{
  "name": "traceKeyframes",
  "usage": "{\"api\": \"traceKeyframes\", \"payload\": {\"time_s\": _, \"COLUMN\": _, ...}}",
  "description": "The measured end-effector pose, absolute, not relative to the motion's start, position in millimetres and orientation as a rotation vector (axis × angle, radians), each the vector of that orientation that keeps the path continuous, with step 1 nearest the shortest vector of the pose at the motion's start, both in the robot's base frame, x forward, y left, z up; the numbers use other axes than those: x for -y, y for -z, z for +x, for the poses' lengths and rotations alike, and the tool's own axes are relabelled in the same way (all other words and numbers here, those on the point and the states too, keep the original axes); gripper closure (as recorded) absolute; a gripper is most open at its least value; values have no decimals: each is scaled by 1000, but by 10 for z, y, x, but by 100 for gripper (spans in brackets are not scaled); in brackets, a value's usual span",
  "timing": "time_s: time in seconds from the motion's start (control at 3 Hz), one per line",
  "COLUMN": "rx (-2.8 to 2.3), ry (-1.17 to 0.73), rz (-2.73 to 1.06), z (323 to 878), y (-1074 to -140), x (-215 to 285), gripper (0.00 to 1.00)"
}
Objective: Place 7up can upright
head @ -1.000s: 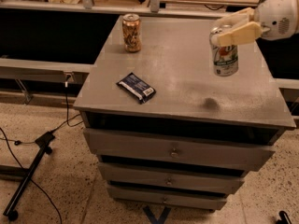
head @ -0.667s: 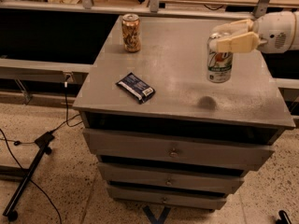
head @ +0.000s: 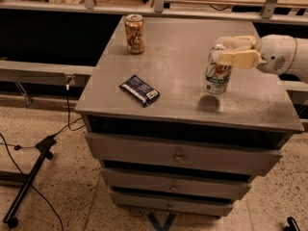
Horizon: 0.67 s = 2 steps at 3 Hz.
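The 7up can point(head: 217, 76) is white and silver with green markings and a red dot. It hangs upright over the right part of the grey cabinet top point(head: 178, 57), with its shadow on the surface just below it. My gripper point(head: 219, 51) reaches in from the right. Its cream fingers point(head: 239, 58) are shut on the can's upper part, near the silver top.
A brown-gold patterned can point(head: 134, 33) stands upright at the back left of the top. A dark blue snack packet point(head: 139, 90) lies flat near the front left. Drawers point(head: 179, 155) lie below the top. A black stand and cable point(head: 29, 182) are on the floor at left.
My gripper has carried the 7up can leftward and lower, toward the cabinet top. The other can and the packet have not moved.
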State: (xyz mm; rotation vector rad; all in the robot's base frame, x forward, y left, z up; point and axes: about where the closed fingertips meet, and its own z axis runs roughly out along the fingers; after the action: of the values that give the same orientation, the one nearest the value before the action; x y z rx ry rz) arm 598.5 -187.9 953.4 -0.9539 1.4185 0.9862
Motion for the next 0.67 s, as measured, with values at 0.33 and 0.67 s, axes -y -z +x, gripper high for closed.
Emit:
{"api": "traceKeyframes", "payload": {"time_s": 0.33, "rx": -1398, "ry": -933, "rz": -912, "z": 5957, "y": -9435, "x": 2055, "gripper": 100}}
{"api": "traceKeyframes", "payload": {"time_s": 0.67, "rx": -1354, "ry": -867, "rz": -887, "z": 5889, "y": -9354, "x": 2209, "gripper": 84}}
